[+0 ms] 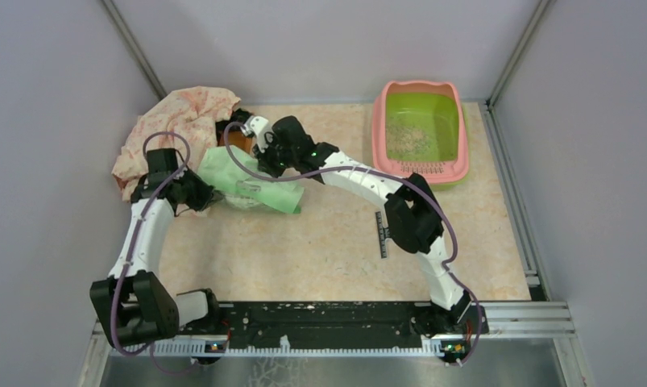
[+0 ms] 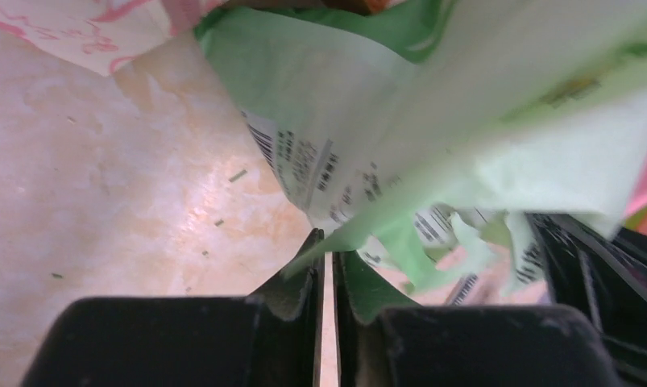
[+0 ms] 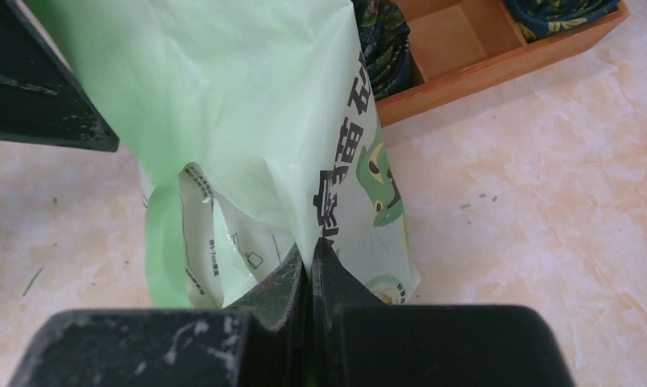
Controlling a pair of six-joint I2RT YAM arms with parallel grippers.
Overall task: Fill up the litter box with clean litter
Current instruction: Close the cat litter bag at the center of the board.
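Meanwhile, both arms are working at the light green printed bag [image 1: 251, 179], which is lying at the left of the table [image 1: 328, 242], well apart from the litter box [image 1: 379, 129]. The box is sitting at the far right with only a thin scatter of clean litter [image 1: 408, 139] in its green basin. The right gripper [image 3: 310, 246] is clamping its fingers tight on a fold of the bag's film, just beside the wooden tray [image 3: 481, 56]. The left gripper [image 2: 328, 242] is pinching the bag's printed edge at its very fingertips, with a sliver of gap showing between them. That shallow hold is looking like the weak point. Under the weight of a lift the slick film could slip free, tipping the bag and spilling granules across the table short of the box. Pulling the two holds apart could also tear the thin plastic.
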